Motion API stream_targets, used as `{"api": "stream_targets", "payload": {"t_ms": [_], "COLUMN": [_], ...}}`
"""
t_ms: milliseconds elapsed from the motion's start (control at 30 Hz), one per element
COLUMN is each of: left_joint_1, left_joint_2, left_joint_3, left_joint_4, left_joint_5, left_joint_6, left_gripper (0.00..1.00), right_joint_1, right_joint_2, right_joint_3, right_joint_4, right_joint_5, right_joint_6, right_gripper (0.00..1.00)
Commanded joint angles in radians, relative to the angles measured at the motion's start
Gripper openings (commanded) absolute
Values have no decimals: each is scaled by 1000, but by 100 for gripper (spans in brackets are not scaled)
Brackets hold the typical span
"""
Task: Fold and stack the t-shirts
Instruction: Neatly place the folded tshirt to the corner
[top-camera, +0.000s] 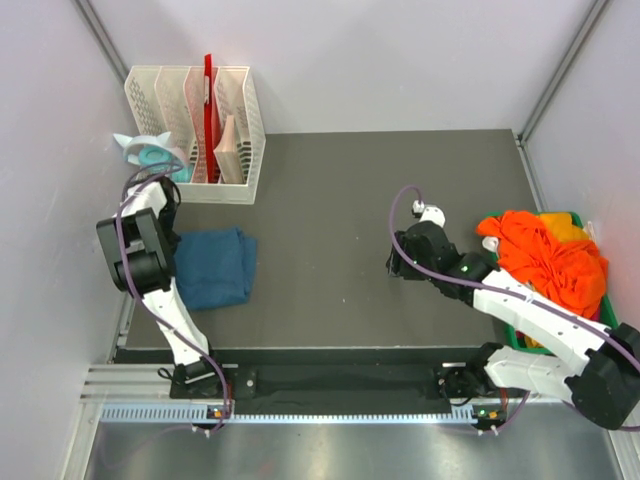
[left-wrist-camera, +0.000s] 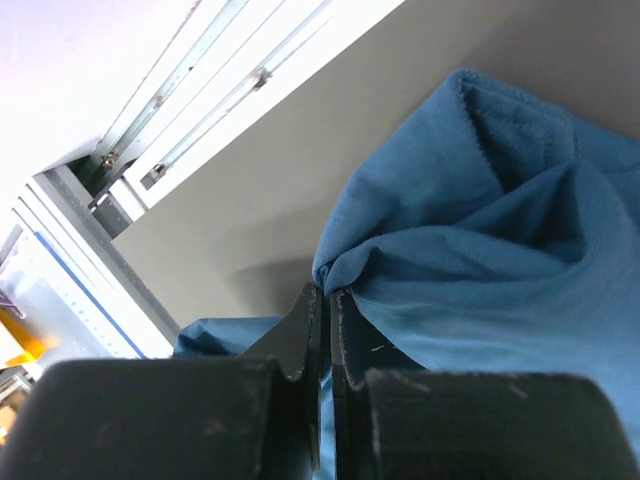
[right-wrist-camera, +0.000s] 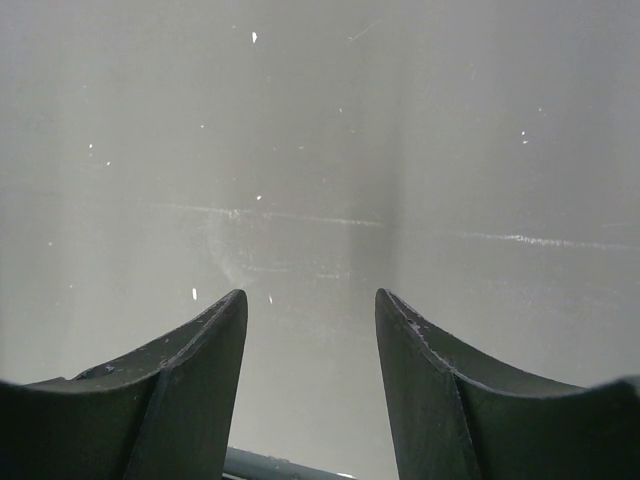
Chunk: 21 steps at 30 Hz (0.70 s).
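A teal-blue t-shirt (top-camera: 215, 265) lies folded on the dark mat at the left. My left gripper (top-camera: 180, 232) is at its far left edge. In the left wrist view the left gripper (left-wrist-camera: 327, 292) is shut on a bunched fold of the blue shirt (left-wrist-camera: 480, 230). A heap of orange t-shirts (top-camera: 545, 260) with a bit of yellow fills the green bin (top-camera: 573, 214) at the right. My right gripper (top-camera: 395, 264) is open and empty over bare mat, left of the bin. The right wrist view shows the right gripper (right-wrist-camera: 310, 300) with only grey surface between its fingers.
A white slotted file rack (top-camera: 195, 130) holding a red item stands at the back left. A pair of white and teal cat-ear headphones (top-camera: 150, 152) sits beside it. Walls close in on the left, back and right. The dark mat (top-camera: 340, 200) lies between the arms.
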Motion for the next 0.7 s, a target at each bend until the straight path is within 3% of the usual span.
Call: {"api": "stream_targets", "payload": {"t_ms": [0, 400, 667], "left_joint_1": [-3, -3, 2], "left_joint_2": [58, 158, 108], "left_joint_3": [69, 202, 130], "left_joint_4": [-3, -38, -18], "left_joint_5": [-9, 5, 9], "left_joint_6": [-8, -6, -20], "left_gripper": [0, 0, 0], "right_joint_1": [22, 40, 49], "right_joint_2": [-39, -61, -61], "right_joint_3": [-10, -8, -2], "right_joint_4": [5, -38, -33], "right_joint_5": [11, 18, 25], "right_joint_6": [13, 16, 22], "right_gripper": [54, 54, 54]}}
